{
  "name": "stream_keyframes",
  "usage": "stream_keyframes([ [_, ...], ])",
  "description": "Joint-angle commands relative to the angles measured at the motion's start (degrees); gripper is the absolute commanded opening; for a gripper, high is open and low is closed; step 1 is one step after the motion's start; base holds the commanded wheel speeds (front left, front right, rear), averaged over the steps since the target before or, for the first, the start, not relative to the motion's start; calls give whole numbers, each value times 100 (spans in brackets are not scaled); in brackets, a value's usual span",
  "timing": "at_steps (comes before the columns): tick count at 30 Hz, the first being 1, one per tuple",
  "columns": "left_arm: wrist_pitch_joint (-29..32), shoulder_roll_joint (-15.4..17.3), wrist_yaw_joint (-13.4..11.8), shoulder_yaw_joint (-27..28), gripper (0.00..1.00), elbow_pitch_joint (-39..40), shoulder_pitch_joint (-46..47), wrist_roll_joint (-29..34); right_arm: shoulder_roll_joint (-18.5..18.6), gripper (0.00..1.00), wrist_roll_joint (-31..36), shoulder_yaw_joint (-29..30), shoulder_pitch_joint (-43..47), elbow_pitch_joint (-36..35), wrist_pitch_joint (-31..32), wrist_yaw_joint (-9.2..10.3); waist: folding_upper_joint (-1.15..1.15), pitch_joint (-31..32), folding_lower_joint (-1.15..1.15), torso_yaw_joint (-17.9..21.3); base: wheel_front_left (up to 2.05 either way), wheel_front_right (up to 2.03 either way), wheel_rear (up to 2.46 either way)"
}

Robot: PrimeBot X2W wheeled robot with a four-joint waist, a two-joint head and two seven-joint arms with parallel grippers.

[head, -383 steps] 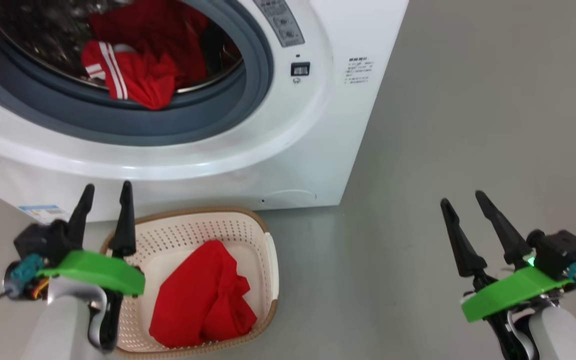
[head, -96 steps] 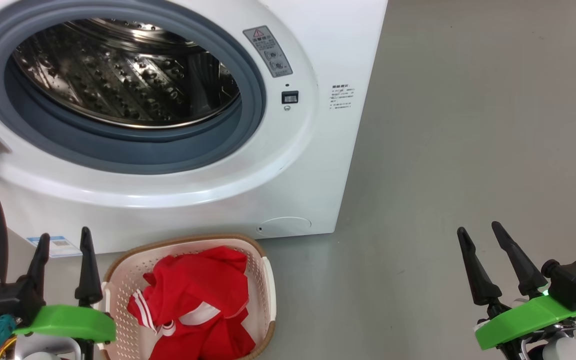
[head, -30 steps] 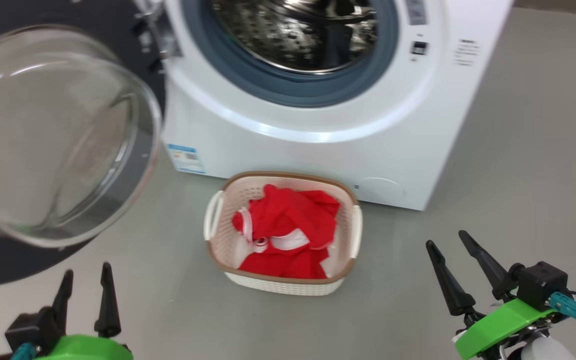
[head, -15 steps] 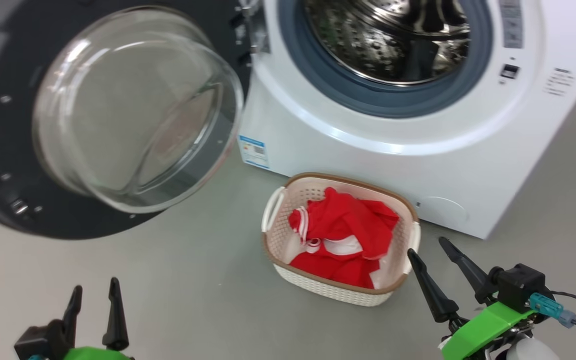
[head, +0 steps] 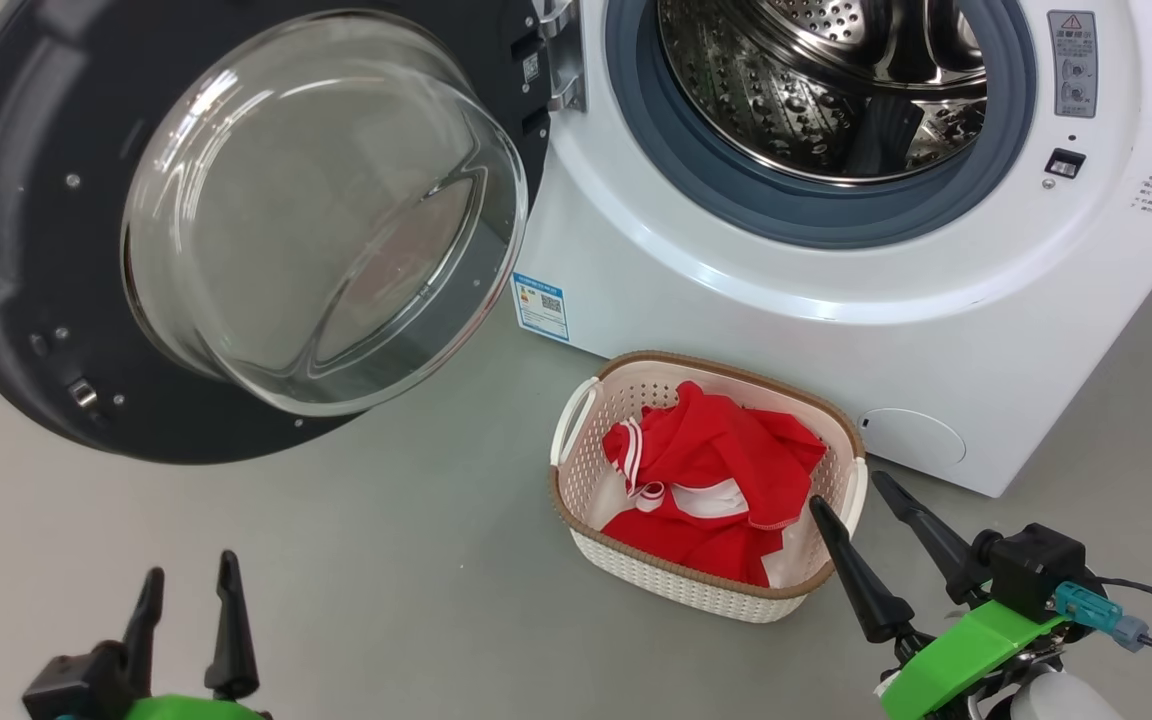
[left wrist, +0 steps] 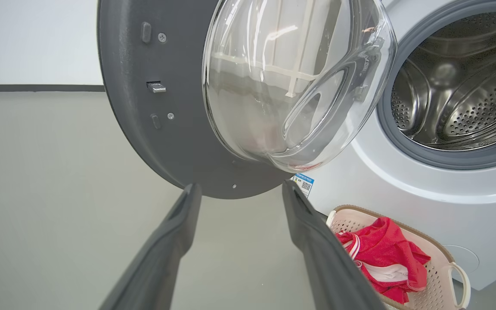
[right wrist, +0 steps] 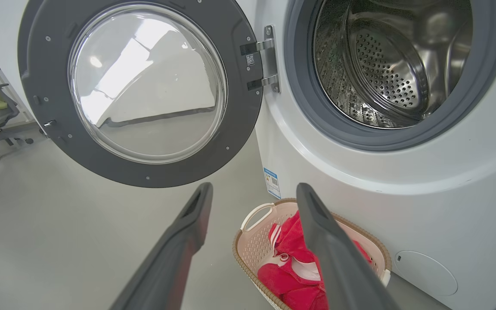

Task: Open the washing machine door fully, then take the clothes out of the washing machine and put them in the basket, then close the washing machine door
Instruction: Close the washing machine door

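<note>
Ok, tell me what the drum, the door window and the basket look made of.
Drum: likely stainless steel, shiny, perforated, mirror reflections.
Door window: apparently clear glass, see-through with sharp glints.
Basket: probably moulded plastic, matte cream, regular holes, brown woven-look rim.

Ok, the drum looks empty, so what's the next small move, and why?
Probably raise the open left gripper toward the outer rim of the washing machine door to start pushing it shut: the door stands wide open, the steel drum is bare, and the red clothes lie in the basket.
</note>
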State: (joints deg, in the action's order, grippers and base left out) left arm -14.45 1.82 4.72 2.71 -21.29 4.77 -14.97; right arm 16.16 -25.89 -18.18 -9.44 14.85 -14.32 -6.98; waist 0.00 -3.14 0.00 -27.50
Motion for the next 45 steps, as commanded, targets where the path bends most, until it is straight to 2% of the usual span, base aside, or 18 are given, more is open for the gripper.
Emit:
stream_keyframes([
  [1,-55,106,-49,165,100,215,72,-72,76,100,-89,-126,-108,-119,-68,-51,0,-15,0,12,0,0,0],
  [3,-55,106,-37,202,99,356,112,-151,88,100,-95,-127,-113,-121,-68,-51,0,-34,0,21,0,0,0],
  [5,-55,106,50,348,0,707,294,-437,103,100,-99,-69,-79,-119,-68,-51,0,-55,0,-3,0,0,0],
  [9,-55,205,176,706,0,1366,745,-651,115,100,-65,-13,-19,-140,-68,-51,0,-137,0,-41,0,0,0],
  [12,-55,421,233,1029,0,1687,1234,-996,123,100,-50,35,-19,-154,-68,-51,0,-211,0,-59,0,0,0],
  [15,-55,759,259,1257,0,1633,1825,-1364,112,100,-40,93,3,-153,-68,-51,0,-260,0,-86,0,0,0],
  [20,166,1399,273,1477,0,698,2898,-2211,87,100,-8,72,12,-160,-68,-51,0,-327,0,-52,0,0,0],
  [25,517,2136,275,1312,0,-451,3822,-2860,98,100,-11,40,-21,-142,-68,-51,0,-431,0,24,0,0,0],
  [31,1110,2655,276,1105,0,-1926,4695,-3620,175,100,6,-55,-115,-121,-68,-51,0,-621,0,92,0,0,0],
  [39,2177,2929,276,930,0,-3183,5173,-4445,255,100,19,-118,-172,-124,-68,-51,0,-805,0,156,0,0,0],
  [45,2831,3066,276,831,0,-3620,5295,-4732,340,100,40,-180,-256,-146,-68,-51,0,-1007,0,213,0,0,0],
])
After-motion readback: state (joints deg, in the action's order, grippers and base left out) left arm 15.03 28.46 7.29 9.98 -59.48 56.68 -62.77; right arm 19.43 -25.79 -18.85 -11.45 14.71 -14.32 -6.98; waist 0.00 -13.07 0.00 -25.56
